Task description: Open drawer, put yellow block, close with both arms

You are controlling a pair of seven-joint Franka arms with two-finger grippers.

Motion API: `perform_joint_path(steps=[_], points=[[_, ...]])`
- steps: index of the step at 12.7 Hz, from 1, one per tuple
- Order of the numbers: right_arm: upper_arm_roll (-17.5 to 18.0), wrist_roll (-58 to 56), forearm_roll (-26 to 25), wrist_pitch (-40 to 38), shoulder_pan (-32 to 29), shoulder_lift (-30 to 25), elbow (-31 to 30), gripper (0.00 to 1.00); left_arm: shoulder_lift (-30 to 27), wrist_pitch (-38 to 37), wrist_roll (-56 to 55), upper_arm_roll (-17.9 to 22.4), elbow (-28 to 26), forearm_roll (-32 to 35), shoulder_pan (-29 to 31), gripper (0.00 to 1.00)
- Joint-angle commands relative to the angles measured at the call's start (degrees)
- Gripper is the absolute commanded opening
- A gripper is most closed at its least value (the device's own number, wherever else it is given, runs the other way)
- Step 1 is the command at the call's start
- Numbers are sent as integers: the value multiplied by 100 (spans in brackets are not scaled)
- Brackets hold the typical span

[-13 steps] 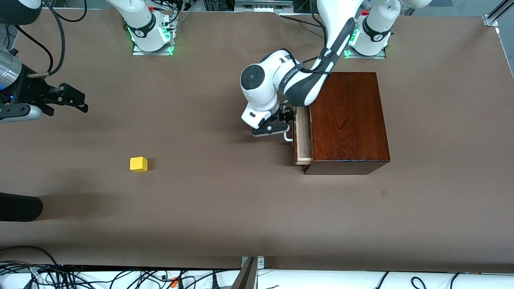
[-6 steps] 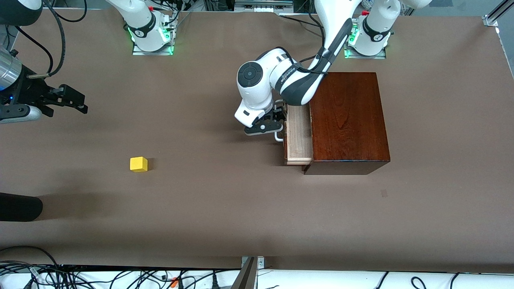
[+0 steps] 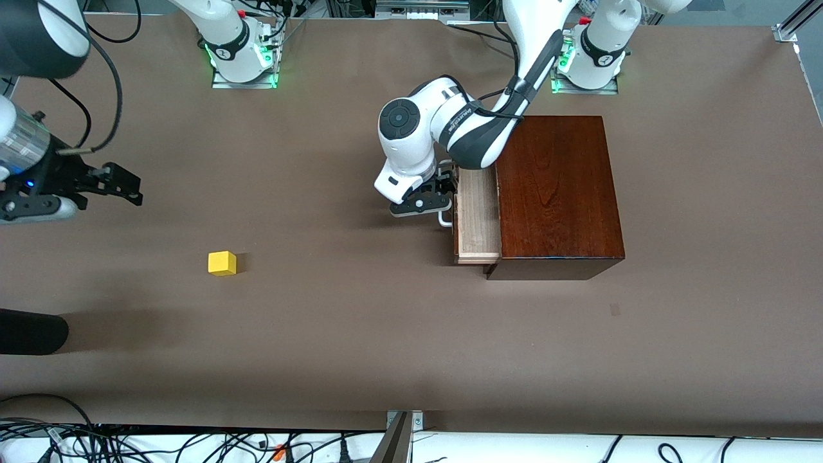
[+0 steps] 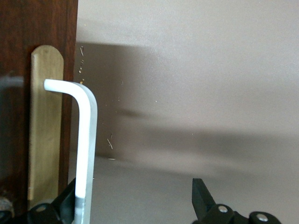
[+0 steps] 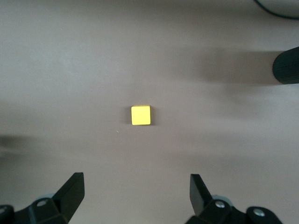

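Note:
The drawer (image 3: 479, 218) stands part way out of the dark mahogany box (image 3: 556, 193), its pale wood tray showing. My left gripper (image 3: 448, 196) is at the white handle (image 3: 445, 220), open. In the left wrist view the handle (image 4: 86, 149) lies just inside one finger (image 4: 67, 200), with the gripper (image 4: 135, 200) wide open around it. The yellow block (image 3: 222, 263) sits on the table toward the right arm's end. My right gripper (image 3: 136, 188) hangs open and empty over the table beside it. The right wrist view shows the block (image 5: 140, 115) ahead of the open gripper (image 5: 135, 196).
A black rounded object (image 3: 32, 331) pokes in at the right arm's end of the table, nearer to the front camera than the block; it also shows in the right wrist view (image 5: 286, 65). Cables lie along the table's near edge (image 3: 193, 444).
The drawer has slid out of the box with my left gripper at its handle, toward the right arm's end. My right gripper has shifted toward the yellow block.

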Motion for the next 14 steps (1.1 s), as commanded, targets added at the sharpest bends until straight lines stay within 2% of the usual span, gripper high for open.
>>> perform_joint_path(steps=[1,2,3,4,6,8,10,14], points=[[16,-21,-199,-36,-21,254,141,100,67,-222,-4,-1,237,24,-107,100],[16,-30,-199,-19,-39,350,132,100,66,-519,-4,-19,245,182,-116,100],[16,-82,-191,-18,-22,734,141,100,66,-800,4,-36,359,349,-125,100],[16,-196,-156,25,-30,894,141,100,84,-1029,4,-10,647,420,-212,100],[16,-476,-42,305,-153,1184,115,100,67,-1425,205,-1,895,403,-248,100],[16,-548,248,631,-189,1579,80,100,14,-2109,574,16,1420,385,-222,100],[16,-505,258,938,-171,1739,-112,100,-135,-2603,934,69,1704,403,-134,100],[43,-408,293,2053,-127,1941,-798,100,-855,-2807,2216,52,1669,342,935,100]])
